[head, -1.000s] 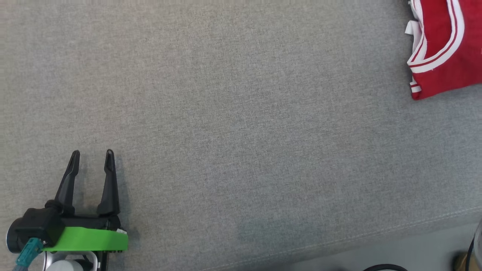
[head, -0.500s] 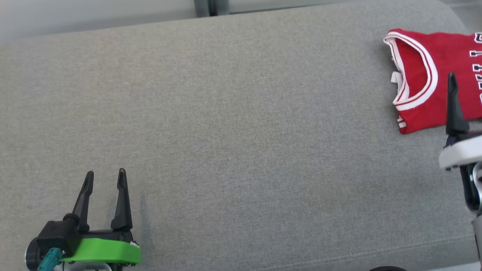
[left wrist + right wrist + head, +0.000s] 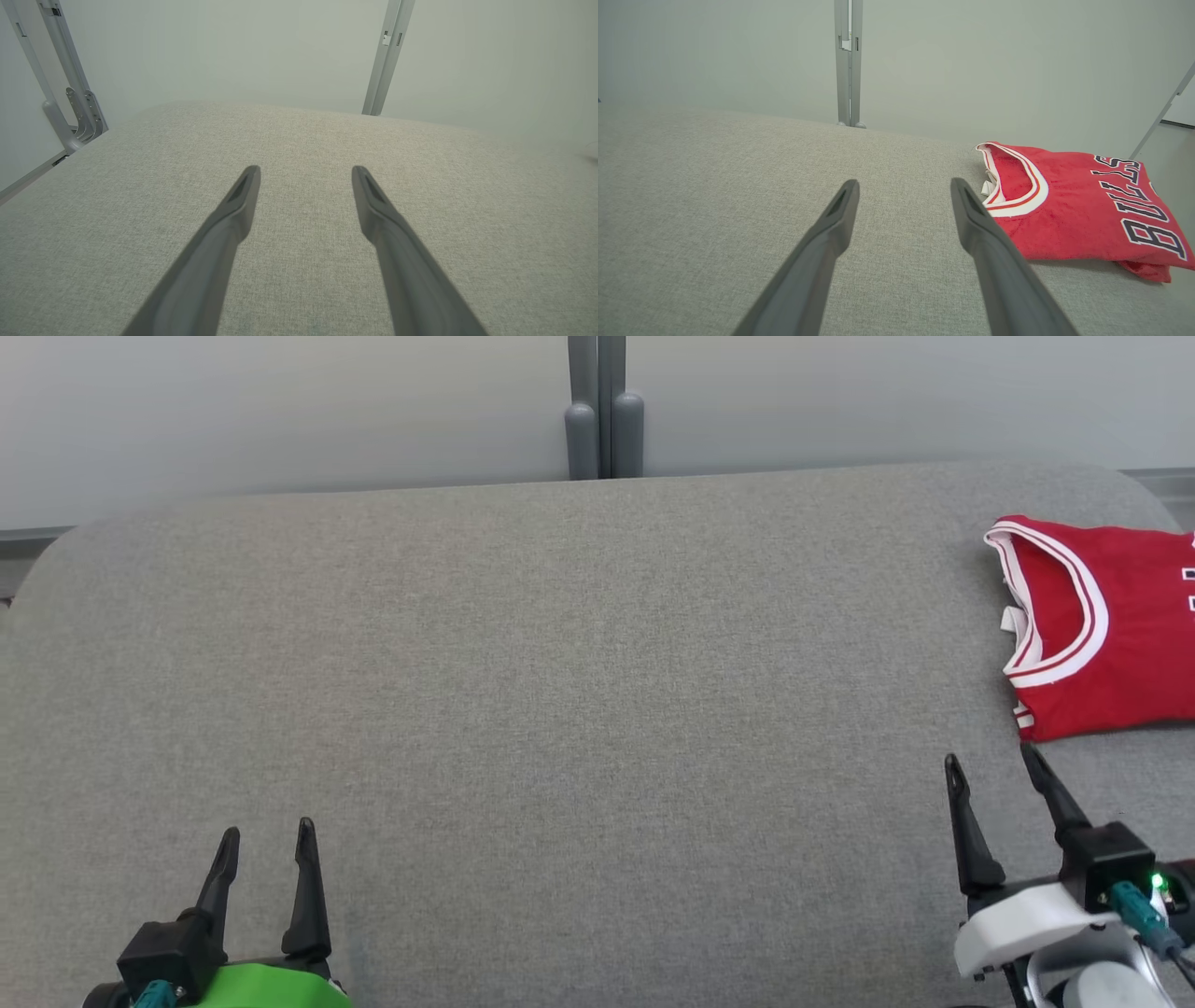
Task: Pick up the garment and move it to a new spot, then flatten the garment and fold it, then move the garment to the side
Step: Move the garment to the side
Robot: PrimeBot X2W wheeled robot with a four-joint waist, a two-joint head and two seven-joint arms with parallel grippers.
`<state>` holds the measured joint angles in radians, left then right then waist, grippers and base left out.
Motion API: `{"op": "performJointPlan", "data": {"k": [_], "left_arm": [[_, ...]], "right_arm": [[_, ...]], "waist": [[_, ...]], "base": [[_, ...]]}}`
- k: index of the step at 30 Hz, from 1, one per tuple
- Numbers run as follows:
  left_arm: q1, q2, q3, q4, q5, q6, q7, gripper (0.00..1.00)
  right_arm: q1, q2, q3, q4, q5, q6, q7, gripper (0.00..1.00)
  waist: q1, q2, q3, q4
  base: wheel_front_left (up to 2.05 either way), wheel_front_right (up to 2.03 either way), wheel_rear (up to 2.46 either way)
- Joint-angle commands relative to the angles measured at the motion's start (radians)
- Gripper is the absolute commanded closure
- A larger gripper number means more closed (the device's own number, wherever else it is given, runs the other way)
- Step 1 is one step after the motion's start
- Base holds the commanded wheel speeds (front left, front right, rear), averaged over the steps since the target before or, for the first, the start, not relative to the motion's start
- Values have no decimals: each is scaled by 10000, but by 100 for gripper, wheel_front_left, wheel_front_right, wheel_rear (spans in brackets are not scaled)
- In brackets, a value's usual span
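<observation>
The garment (image 3: 1111, 635) is a red jersey with white trim and dark lettering, lying folded at the right end of the grey padded surface (image 3: 560, 709). The right wrist view shows the garment (image 3: 1078, 210) to the right of my fingers. My right gripper (image 3: 991, 761) hovers just in front of the jersey's near left corner, open and empty; its fingers (image 3: 831, 219) are spread over bare fabric. At the lower left, far from the jersey, my left gripper (image 3: 268, 831) is open and empty, seen as the left gripper (image 3: 306, 172) over plain grey surface.
A pale wall with a grey vertical post (image 3: 602, 420) stands behind the surface. Metal frame posts (image 3: 70, 107) rise off its left edge. The surface has rounded far corners.
The head camera has tilted up, so the far edge and wall now show. My right gripper has come into view at the lower right, in front of the jersey.
</observation>
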<state>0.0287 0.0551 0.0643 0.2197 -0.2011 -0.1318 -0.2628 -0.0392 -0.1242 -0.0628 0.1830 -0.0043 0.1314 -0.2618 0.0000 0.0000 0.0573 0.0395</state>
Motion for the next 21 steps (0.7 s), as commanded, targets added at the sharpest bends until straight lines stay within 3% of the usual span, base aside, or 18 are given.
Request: {"op": "performJointPlan", "data": {"k": [1, 7, 21], "left_arm": [[-92, -14, 6, 125, 55, 22, -19, 0], [169, -33, -33, 457, 46, 22, -18, 0], [175, -36, 19, 769, -61, 22, -19, 0]], "right_arm": [[408, 151, -133, -58, -207, -16, -35, 0], [1102, 639, -349, -374, -697, -16, -36, 0], [1374, 724, -485, -359, -204, -16, -37, 0]], "waist": [[0, 0, -288, 188], [0, 0, -615, 232], [0, 0, -707, 54]], "base": [[0, 0, 0], [0, 0, 0], [0, 0, 0]]}}
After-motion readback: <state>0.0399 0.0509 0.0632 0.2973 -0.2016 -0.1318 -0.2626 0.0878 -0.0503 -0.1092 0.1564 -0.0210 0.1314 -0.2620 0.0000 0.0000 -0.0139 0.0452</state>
